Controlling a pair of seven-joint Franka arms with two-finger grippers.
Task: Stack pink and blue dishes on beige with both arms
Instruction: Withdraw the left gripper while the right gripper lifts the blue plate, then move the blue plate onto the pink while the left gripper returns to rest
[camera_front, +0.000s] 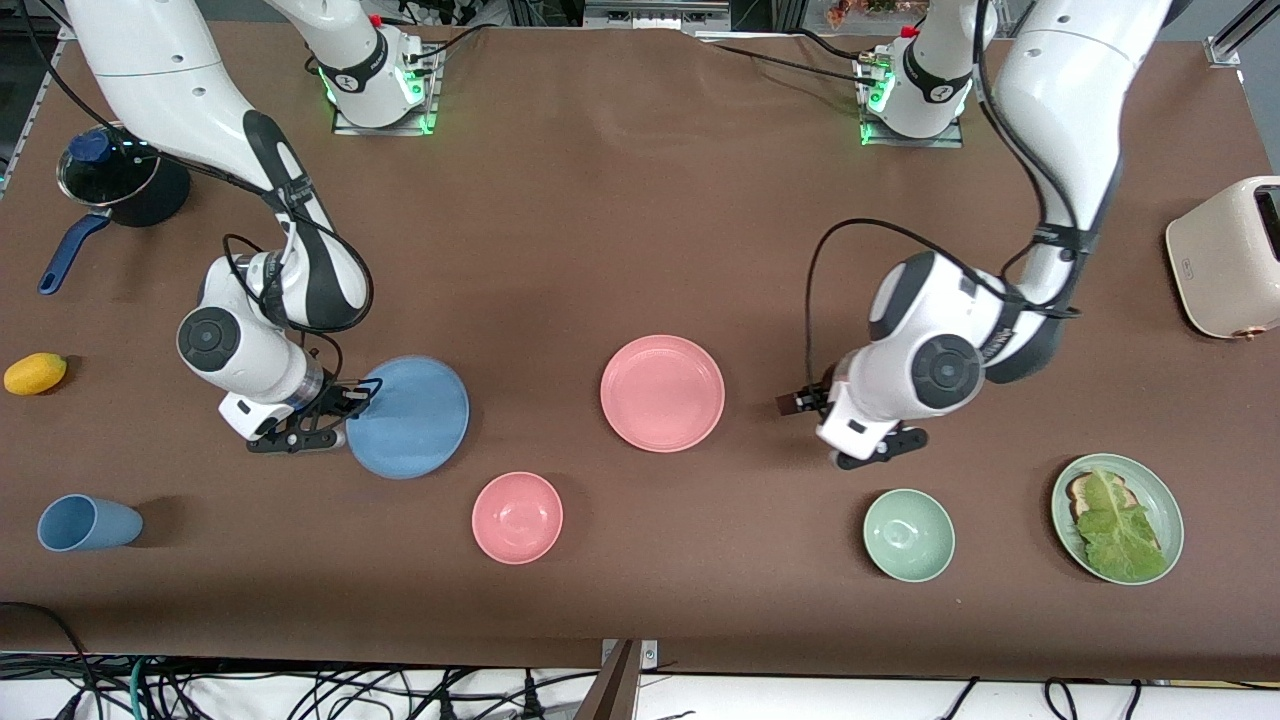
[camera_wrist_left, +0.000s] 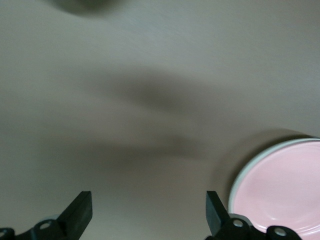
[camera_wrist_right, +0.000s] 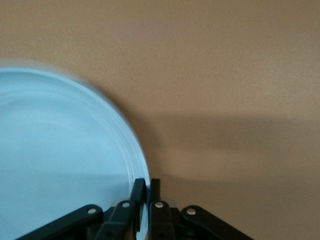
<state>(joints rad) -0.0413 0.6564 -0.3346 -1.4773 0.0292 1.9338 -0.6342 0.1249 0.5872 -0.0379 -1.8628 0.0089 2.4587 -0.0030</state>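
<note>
The sky-blue plate (camera_front: 415, 415) is toward the right arm's end of the table, and my right gripper (camera_front: 355, 395) is shut on its rim. The right wrist view shows the blue plate (camera_wrist_right: 60, 150) with the right gripper (camera_wrist_right: 148, 192) pinching its edge, and a shadow on the cloth beneath it. The pale pink plate (camera_front: 662, 392) lies flat mid-table. My left gripper (camera_front: 797, 402) hovers high beside it, open and holding nothing. In the left wrist view the left gripper (camera_wrist_left: 148, 215) is over bare cloth, with the pink plate (camera_wrist_left: 285, 190) just off one finger. The beige plate is out of view.
A small pink bowl (camera_front: 517, 517), a green bowl (camera_front: 908, 535) and a green plate with toast and lettuce (camera_front: 1158, 500) lie nearer the camera. A blue cup (camera_front: 88, 523), a yellow fruit (camera_front: 35, 373) and a lidded pot (camera_front: 120, 180) are at the right arm's end. A cream toaster (camera_front: 1228, 258) is at the left arm's end.
</note>
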